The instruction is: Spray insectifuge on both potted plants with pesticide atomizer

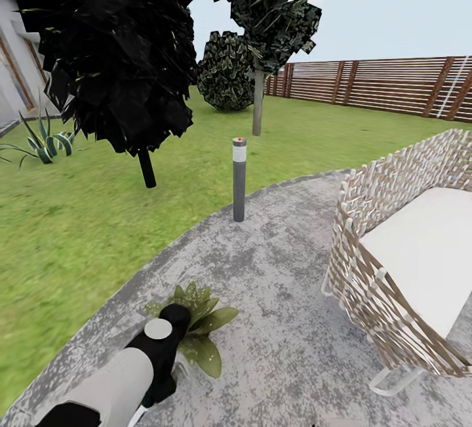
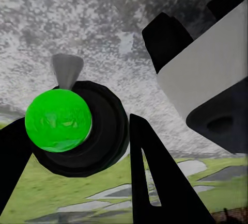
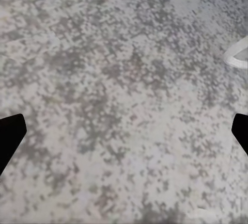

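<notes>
Left claw [image 2: 77, 146] closed round atomizer [image 2: 58, 120], seen end-on. Plant [image 1: 200, 322] just past left arm [image 1: 118, 381], about twelve o'clock, on patio [image 1: 282, 296]. Right claw [image 3: 124, 131] spread wide, empty, farther off.

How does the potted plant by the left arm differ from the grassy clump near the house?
The potted plant has broad, pointed leaves in a low rosette; the grassy clump has thin, long, arching blades. The plant sits on the grey patio near its edge, partly behind the left arm; the clump stands far off across the lawn by the house wall. Both are green and low.
</notes>
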Robot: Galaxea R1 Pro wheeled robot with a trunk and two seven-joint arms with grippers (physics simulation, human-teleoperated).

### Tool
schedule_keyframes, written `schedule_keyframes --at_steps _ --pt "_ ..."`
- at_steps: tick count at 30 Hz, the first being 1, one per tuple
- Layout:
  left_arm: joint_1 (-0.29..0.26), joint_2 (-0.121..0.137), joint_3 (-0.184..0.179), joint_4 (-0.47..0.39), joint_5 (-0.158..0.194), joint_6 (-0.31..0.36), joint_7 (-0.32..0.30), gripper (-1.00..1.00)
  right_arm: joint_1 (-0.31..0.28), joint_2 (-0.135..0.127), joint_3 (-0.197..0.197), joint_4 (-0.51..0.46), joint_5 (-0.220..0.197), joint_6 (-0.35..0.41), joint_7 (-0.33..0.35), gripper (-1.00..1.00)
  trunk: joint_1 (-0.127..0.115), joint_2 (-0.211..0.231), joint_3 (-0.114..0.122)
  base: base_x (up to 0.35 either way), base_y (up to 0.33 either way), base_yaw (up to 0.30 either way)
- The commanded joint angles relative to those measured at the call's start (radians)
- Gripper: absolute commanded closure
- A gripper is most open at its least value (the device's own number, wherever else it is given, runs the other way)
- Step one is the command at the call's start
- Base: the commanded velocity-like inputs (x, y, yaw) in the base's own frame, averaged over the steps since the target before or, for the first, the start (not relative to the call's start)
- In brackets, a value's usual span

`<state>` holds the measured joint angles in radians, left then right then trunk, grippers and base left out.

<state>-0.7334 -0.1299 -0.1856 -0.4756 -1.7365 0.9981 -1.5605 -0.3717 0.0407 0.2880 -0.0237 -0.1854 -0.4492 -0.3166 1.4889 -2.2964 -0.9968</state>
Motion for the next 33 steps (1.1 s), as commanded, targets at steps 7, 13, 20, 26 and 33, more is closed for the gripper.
schedule_keyframes --at_steps 7,13,20,26,33 --pt "0.005 -0.005 0.18 -0.054 -0.004 0.011 0.035 1.0 0.001 0.001 0.009 0.001 -0.008 -0.003 -0.002 -1.0 0.0 0.0 -0.001 0.0 0.0 0.0" --pt "0.005 -0.001 0.242 -0.062 -0.001 0.01 0.09 1.0 0.002 0.001 0.01 0.001 -0.008 -0.003 -0.002 -1.0 0.0 0.0 -0.001 0.0 0.0 0.0" --pt "0.005 0.002 0.241 -0.111 -0.003 0.01 0.092 1.0 0.002 -0.001 0.008 0.001 -0.009 -0.003 -0.002 -1.0 0.0 0.0 -0.001 0.0 0.0 0.0" --pt "0.001 0.0 0.244 -0.125 -0.001 0.01 0.147 1.0 0.002 0.0 0.008 0.001 -0.009 -0.003 -0.003 -1.0 0.0 0.0 -0.001 0.0 0.0 0.001" --pt "0.002 -0.012 0.245 -0.115 0.004 0.011 0.146 1.0 0.002 0.001 0.008 -0.001 -0.009 -0.003 -0.004 -1.0 0.0 0.0 -0.001 0.0 0.0 0.155"
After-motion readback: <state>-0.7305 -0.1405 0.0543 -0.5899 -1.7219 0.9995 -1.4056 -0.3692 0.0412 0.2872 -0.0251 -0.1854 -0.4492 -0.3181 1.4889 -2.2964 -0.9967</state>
